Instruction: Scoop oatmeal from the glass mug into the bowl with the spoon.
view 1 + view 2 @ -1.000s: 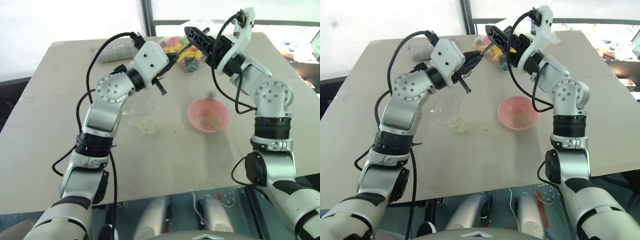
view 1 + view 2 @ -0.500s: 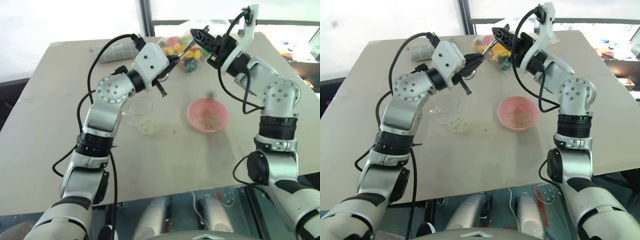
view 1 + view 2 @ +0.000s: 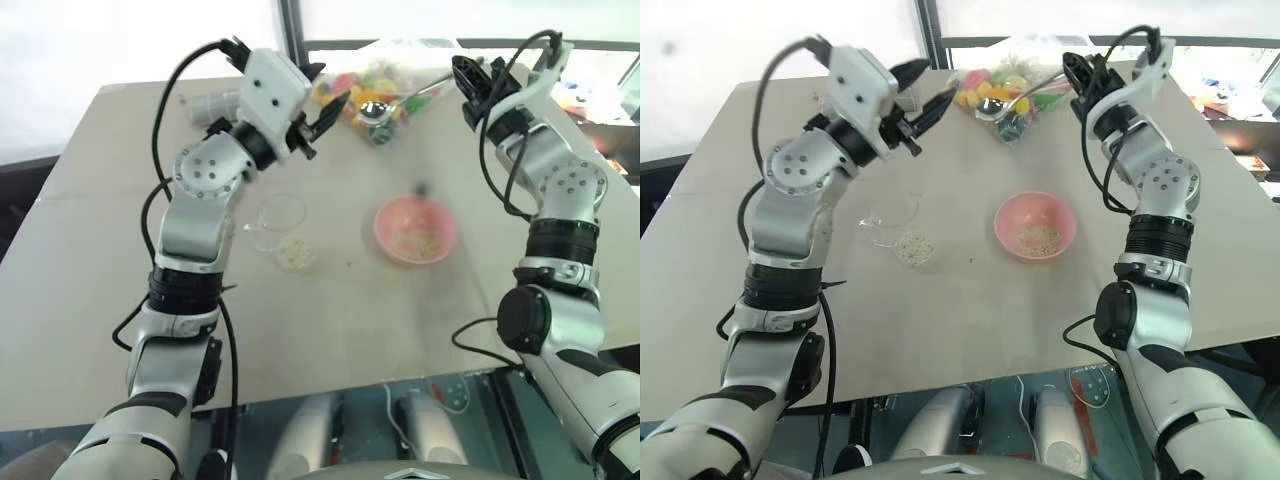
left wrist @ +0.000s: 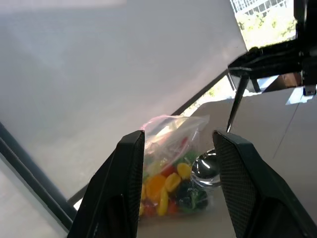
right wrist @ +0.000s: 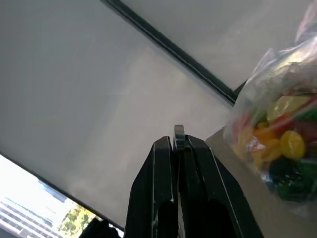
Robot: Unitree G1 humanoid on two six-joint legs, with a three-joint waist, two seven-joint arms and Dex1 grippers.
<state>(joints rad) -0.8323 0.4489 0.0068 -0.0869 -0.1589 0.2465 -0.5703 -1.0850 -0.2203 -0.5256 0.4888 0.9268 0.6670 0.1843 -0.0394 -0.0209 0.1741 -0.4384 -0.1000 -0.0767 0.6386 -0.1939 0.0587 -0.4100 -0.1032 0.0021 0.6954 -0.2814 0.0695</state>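
My right gripper is raised over the table's far right and is shut on the handle end of the silver spoon. The spoon's bowl hangs level in front of a candy bag. In the right wrist view the fingers pinch the thin handle. My left gripper stands open and empty, lifted left of the spoon. Below on the table, the glass mug stands upright. A small heap of oatmeal lies inside it. The pink bowl to the right holds some oatmeal.
A clear bag of coloured sweets lies at the table's far edge behind the spoon. A pale rolled object sits at the far left. The table's front edge runs near my body.
My right gripper shut on the spoon's handle and swung right with it. My left gripper opened, let the spoon go and rose to the left.
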